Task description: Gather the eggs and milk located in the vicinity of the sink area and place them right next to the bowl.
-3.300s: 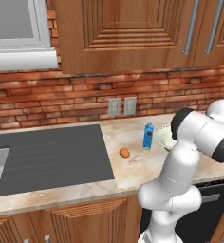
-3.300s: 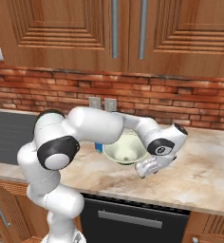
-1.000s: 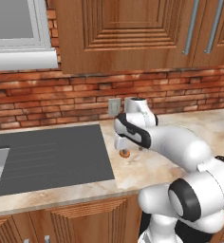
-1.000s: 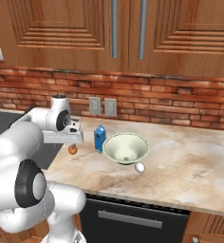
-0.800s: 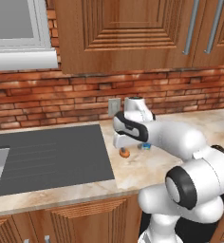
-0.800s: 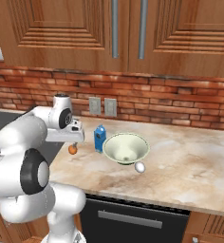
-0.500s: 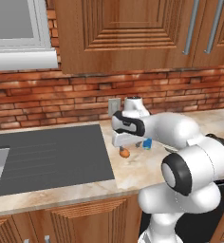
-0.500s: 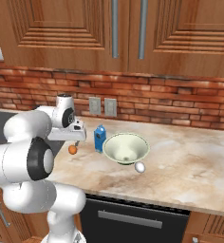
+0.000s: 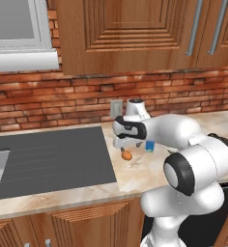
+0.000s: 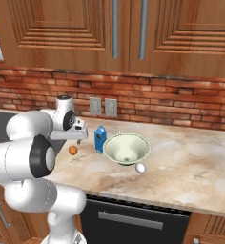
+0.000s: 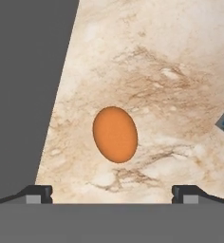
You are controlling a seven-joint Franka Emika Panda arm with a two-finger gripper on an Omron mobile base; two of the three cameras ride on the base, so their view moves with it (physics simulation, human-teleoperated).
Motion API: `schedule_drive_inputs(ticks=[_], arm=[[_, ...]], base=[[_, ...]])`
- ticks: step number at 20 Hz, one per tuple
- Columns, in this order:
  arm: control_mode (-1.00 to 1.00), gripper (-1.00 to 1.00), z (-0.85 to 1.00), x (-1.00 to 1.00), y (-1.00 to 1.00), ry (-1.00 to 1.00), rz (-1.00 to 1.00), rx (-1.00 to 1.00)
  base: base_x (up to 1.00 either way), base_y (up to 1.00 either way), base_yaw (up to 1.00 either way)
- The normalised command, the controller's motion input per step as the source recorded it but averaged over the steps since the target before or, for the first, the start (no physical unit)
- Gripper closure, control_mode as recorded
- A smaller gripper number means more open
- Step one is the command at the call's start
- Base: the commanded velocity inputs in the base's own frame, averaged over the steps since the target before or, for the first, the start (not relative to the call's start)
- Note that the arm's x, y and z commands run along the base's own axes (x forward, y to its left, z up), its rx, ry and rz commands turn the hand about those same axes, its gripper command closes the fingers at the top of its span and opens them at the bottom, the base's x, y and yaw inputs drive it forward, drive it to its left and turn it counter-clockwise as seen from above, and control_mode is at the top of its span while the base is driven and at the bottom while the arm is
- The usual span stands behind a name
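Orange-brown smooth oval egg on veined marble counter.

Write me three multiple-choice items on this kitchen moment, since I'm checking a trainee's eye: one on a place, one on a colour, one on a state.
1. Where does the white egg lie?
A. in the sink
B. on the counter, against the bowl's near side
C. inside the bowl

2. What colour is the egg under the pincer?
A. orange-brown
B. blue
C. green

3. How does the pincer stand?
A. shut on the milk carton
B. shut on the egg
C. open, holding nothing

Key:
1 B: it rests on the marble beside the bowl.
2 A: the orange-brown egg shows between the fingertips in the hand view.
3 C: the tips stand wide apart above the egg; the milk carton stands untouched.
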Motion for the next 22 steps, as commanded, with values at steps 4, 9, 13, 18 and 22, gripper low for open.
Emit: schedule_drive_inputs(ticks=[4, 9, 13, 18, 22], arm=[[-1.0, -1.0, -0.02, 0.03, 0.0, -0.14, 0.0, 0.0], [-1.0, -1.0, -0.14, 0.06, 0.0, -0.09, 0.0, 0.0], [-1.0, -1.0, -0.22, 0.07, 0.01, -0.05, 0.0, 0.0], [-1.0, -1.0, -0.1, 0.0, 0.06, 0.0, 0.0, 0.0], [-1.0, -1.0, -0.22, 0.0, 0.08, 0.0, 0.0, 0.0]], base=[[0.0, 0.0, 0.0], [0.0, 0.0, 0.0], [0.0, 0.0, 0.0], [0.0, 0.0, 0.0], [0.0, 0.0, 0.0]])
